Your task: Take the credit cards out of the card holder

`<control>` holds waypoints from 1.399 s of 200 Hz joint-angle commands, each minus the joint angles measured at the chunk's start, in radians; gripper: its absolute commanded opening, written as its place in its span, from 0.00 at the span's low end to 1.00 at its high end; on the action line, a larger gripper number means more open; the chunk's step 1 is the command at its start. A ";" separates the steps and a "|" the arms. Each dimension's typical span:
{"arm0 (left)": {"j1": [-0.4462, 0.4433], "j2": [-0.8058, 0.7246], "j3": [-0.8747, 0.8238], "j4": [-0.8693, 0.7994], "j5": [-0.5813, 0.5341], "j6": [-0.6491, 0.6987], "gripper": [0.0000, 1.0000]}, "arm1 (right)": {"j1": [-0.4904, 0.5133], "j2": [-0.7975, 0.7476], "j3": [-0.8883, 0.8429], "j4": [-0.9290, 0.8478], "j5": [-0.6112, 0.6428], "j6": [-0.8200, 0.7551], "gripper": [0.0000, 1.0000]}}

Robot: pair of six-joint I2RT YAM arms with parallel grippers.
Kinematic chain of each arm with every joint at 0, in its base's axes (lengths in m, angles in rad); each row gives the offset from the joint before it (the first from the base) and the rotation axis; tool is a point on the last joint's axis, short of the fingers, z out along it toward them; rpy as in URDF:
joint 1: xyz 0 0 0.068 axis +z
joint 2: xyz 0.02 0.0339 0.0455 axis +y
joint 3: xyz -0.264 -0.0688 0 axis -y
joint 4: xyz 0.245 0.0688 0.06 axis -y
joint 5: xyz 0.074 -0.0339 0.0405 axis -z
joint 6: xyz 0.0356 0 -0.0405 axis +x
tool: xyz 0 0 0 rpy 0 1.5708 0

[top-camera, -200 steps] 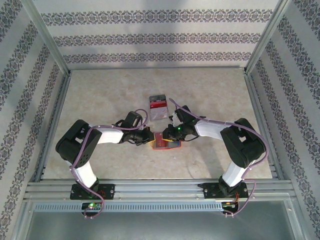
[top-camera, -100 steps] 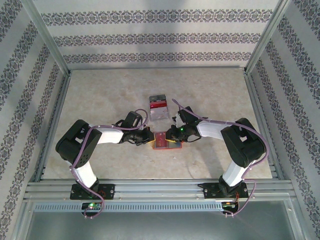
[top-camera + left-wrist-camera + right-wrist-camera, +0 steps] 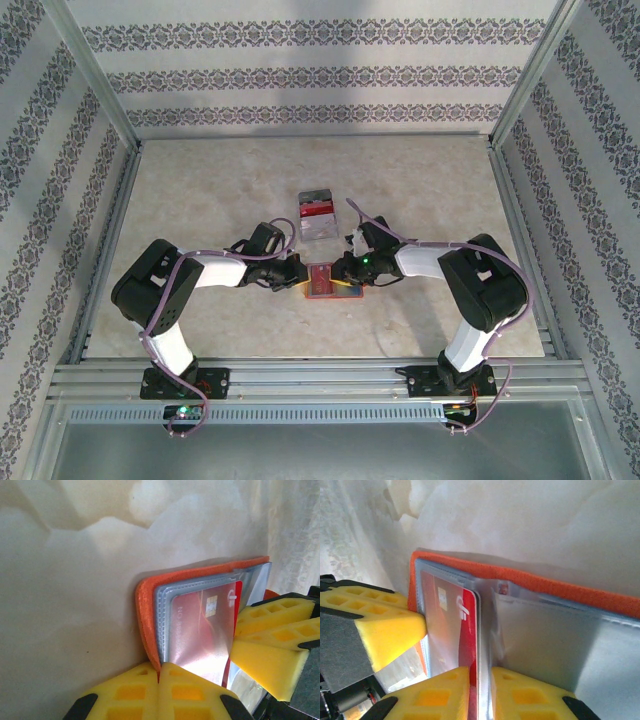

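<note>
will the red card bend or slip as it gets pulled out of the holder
The red card looks flat and rigid, sitting in the sleeve between the right gripper's open fingers, so it probably won't flop. Its glossy face could slip on foam. The card holder curves softly, so it likely flexes where the left gripper pins it.

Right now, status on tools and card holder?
Left tool shut on card holder edge. Right tool part open around red credit card, card partly in sleeve. Clear tray behind holder, apart; nothing blocking.
</note>
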 commanded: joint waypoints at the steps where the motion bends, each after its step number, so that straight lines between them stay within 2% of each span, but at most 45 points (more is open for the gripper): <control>1: -0.001 0.006 -0.006 -0.040 -0.023 -0.010 0.00 | -0.003 0.036 -0.029 0.058 -0.028 0.017 0.19; 88: 0.000 0.006 -0.002 -0.054 -0.029 -0.006 0.00 | -0.009 0.046 -0.052 0.122 -0.049 0.040 0.16; 177: -0.001 0.007 0.003 -0.062 -0.029 -0.004 0.00 | -0.007 0.062 -0.054 0.165 -0.072 0.060 0.17; 280: 0.001 0.001 0.013 -0.123 -0.063 0.005 0.00 | -0.034 0.006 -0.095 0.167 -0.073 0.054 0.01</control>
